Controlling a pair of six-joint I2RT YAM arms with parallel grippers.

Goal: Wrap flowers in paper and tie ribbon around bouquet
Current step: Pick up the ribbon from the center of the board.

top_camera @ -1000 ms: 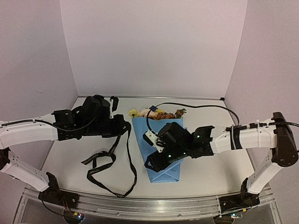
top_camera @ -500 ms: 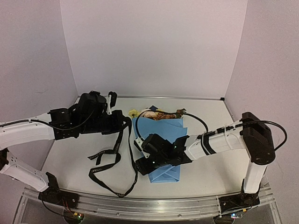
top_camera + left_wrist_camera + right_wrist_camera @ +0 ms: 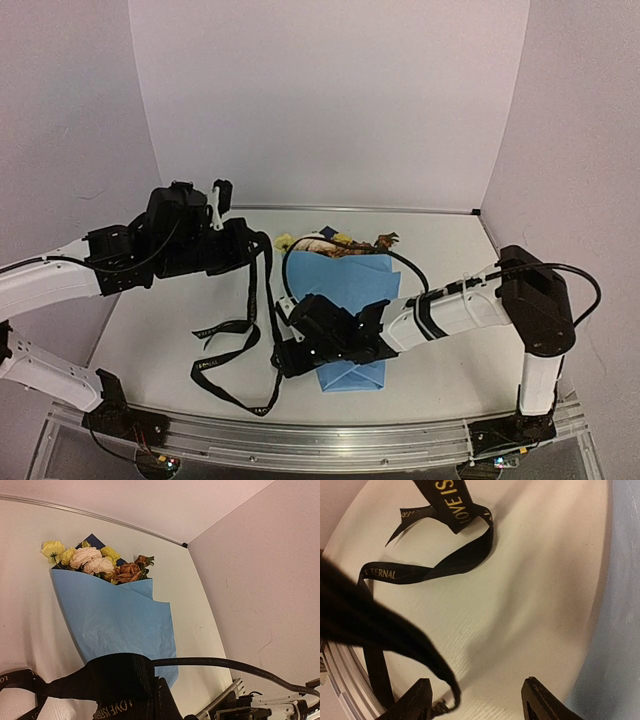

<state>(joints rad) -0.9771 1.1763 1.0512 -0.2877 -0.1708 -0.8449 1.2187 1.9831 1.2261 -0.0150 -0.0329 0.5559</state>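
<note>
Left of centre overhead, the left gripper pinched the ribbon, limp and light; the right gripper, jaws apart, could nip its hanging strand.

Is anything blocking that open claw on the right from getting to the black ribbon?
Nothing visible does. The right gripper hangs open over the table, and the ribbon lies just ahead of it. A dark strand, probably the same ribbon, hangs right beside it.
</note>
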